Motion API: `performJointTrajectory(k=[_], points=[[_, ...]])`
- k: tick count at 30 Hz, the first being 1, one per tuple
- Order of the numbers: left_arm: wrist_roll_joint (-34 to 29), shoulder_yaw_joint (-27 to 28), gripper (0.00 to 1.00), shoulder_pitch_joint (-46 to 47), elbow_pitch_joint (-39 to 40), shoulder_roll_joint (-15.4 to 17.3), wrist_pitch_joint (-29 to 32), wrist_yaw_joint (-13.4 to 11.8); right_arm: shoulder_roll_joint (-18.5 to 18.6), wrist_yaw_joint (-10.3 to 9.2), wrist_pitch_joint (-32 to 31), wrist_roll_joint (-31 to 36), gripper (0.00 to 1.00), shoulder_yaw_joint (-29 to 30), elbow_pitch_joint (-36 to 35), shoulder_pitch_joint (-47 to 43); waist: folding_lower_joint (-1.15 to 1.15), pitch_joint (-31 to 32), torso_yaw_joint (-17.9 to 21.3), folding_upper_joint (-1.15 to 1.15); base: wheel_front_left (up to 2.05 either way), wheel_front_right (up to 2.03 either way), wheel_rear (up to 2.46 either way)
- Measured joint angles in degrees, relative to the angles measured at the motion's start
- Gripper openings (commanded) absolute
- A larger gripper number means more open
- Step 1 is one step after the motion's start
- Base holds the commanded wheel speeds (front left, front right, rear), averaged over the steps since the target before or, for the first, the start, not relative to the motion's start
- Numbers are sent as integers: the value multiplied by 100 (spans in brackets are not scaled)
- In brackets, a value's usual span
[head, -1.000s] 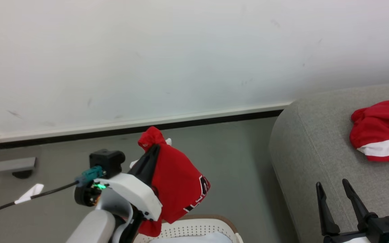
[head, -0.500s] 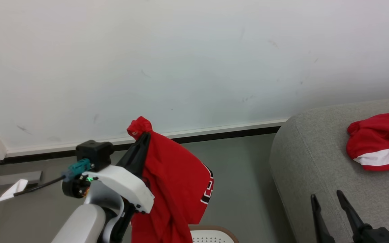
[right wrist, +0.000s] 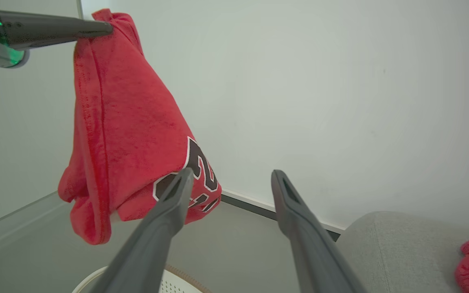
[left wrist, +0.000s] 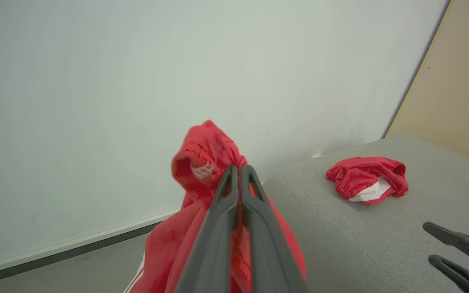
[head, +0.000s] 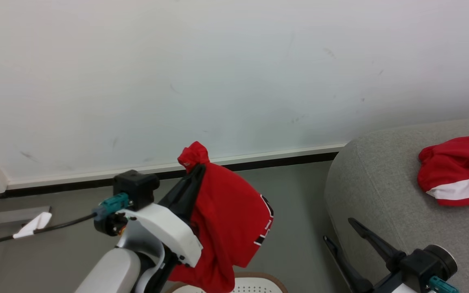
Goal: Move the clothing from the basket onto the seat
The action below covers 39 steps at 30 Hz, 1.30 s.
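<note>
Where the clothing is: a lettered garment [head: 226, 228] hangs in the air from the left gripper [head: 197, 171], above the basket [head: 259, 278]; a striped garment [head: 458, 171] lies bunched on the seat [head: 381, 183].
lettered garment: red, pinched just below a bunched knot of cloth that pokes past the fingertips; the rest droops in a loose cone, with black-and-white lettering on the side towards the seat.
striped garment: red with a white band, crumpled in a heap on top of the seat, well apart from both grippers.
left gripper: fingers pressed together on the top fold of the lettered garment, slanting up towards the wall [head: 218, 73].
basket: a brown rim and white perforated wall show at the bottom edge of the head view, right under the hanging hem; whether hem and rim touch cannot be told.
seat: grey woven sofa, its rounded end facing the hanging garment across a strip of floor [head: 299, 195].
right gripper [head: 338, 230]: fingers spread apart with nothing between them, low beside the seat's near end, pointing towards the lettered garment and clear of it in the head view.
surroundings: white wall with a pale skirting and a dark strip at its foot; a black cable [head: 55, 228] with a white tag runs off to the left.
</note>
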<state>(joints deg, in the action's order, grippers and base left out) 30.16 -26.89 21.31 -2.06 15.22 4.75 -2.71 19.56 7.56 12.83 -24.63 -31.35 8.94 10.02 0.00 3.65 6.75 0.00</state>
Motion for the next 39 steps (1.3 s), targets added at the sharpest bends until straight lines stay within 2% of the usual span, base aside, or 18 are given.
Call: performJointTrajectory(k=[1, 7, 11, 15, 23, 25, 26, 30, 39], points=[[0, 0, 0, 0, 0, 0, 0, 0, 0, 0, 0, 0, 100, 0, 0, 0, 0, 0, 0, 0, 0, 0, 0], [10, -225, 0, 53, 63, -77, 55, 168, 764, 0, -266, -748, 100, -1244, 11, 937, 0, 2, -94, 0, 0, 0, 0], [16, -374, 0, 93, 92, -168, 80, 256, 916, -1, -350, -1123, 100, -2126, 183, 1544, 0, -2, -172, 0, 0, 0, 0], [18, -550, 0, 137, 120, -245, 132, 353, 860, 0, -389, -1416, 100, -2906, 548, 2174, 0, 5, -253, 0, 0, 0, 0], [65, -855, 0, 203, 191, -460, 230, 500, 113, -1, -328, -2414, 100, -3984, 1555, 2811, 0, 52, -439, 0, 0, 0, 0], [69, -905, 0, 229, 174, -500, 232, 521, -9, 0, -330, -2536, 21, -4088, 1737, 2883, 0, 55, -505, 0, 0, 0, 0], [69, -925, 0, 240, 148, -509, 234, 528, -52, -1, -285, -2566, 0, -4117, 1798, 2897, 0, 57, -539, 0, 0, 0, 0], [69, -931, 0, 253, 47, -495, 247, 520, -186, 0, -78, -2759, 0, -4176, 1985, 2954, 0, 63, -624, 0, 0, 0, 0], [20, -934, 0, 280, -167, -457, 131, 453, -147, 0, 145, -2993, 0, -4190, 2141, 3044, 0, 83, -660, 0, 0, 0, 0]])
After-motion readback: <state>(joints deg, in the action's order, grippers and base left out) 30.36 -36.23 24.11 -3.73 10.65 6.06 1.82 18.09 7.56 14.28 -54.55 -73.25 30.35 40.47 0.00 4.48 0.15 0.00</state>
